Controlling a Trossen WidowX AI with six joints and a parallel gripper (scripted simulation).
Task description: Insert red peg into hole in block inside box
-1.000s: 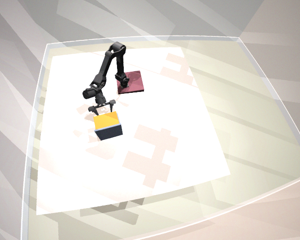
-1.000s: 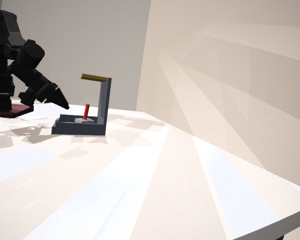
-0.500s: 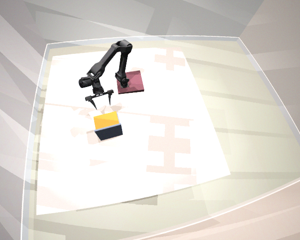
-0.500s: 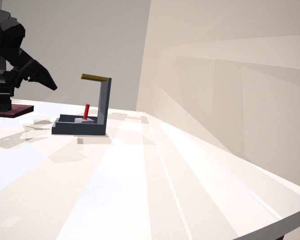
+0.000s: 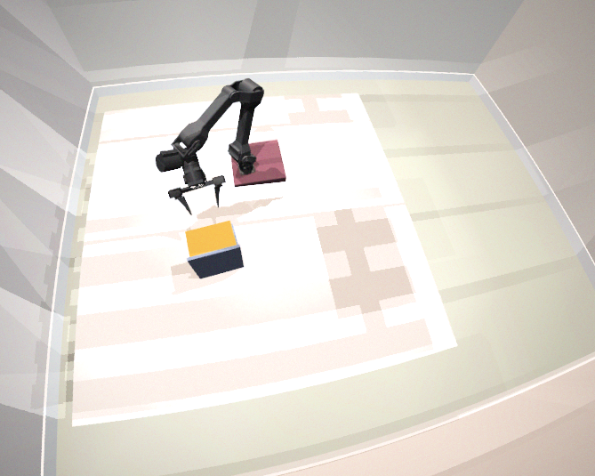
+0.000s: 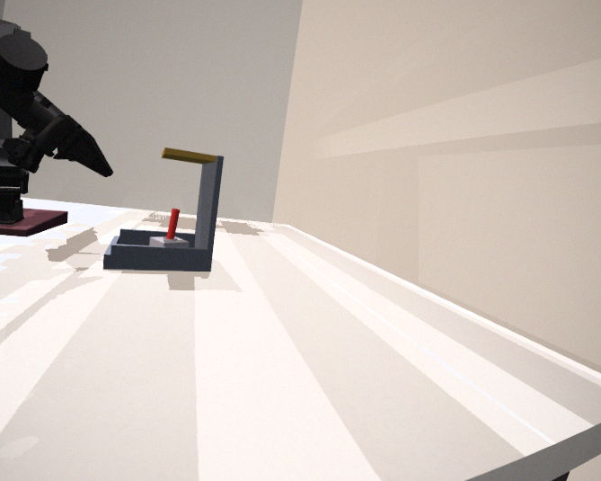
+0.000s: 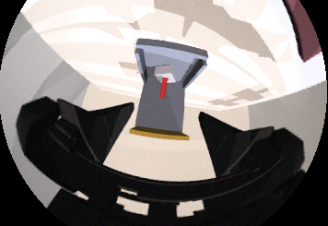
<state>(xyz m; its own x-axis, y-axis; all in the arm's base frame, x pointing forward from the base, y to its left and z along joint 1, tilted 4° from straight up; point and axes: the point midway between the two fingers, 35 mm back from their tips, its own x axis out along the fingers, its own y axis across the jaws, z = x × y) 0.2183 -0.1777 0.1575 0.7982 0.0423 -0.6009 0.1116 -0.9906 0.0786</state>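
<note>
The red peg (image 6: 172, 224) (image 7: 163, 88) stands in the top of the pale block (image 6: 161, 242) (image 7: 161, 70) inside the box (image 5: 218, 262) (image 6: 155, 258) (image 7: 158, 112). Its lower end is hidden in the block, and it is roughly parallel to the back wall. The yellow roof (image 5: 211, 237) (image 6: 188, 155) (image 7: 158, 135) is above it, with a gap over the peg's top, and hides the peg in the top view. My gripper (image 5: 205, 211) (image 6: 109, 173) (image 7: 167, 111) is open and empty. It is outside the box, in front of the open side, with its fingertips above the low walls and below roof height.
The arm's dark red base plate (image 5: 270, 165) (image 6: 43, 222) (image 7: 301, 22) lies behind the gripper, on the box's open-front side. The box has low side walls and a low front edge. Shadows and light patches cross the table.
</note>
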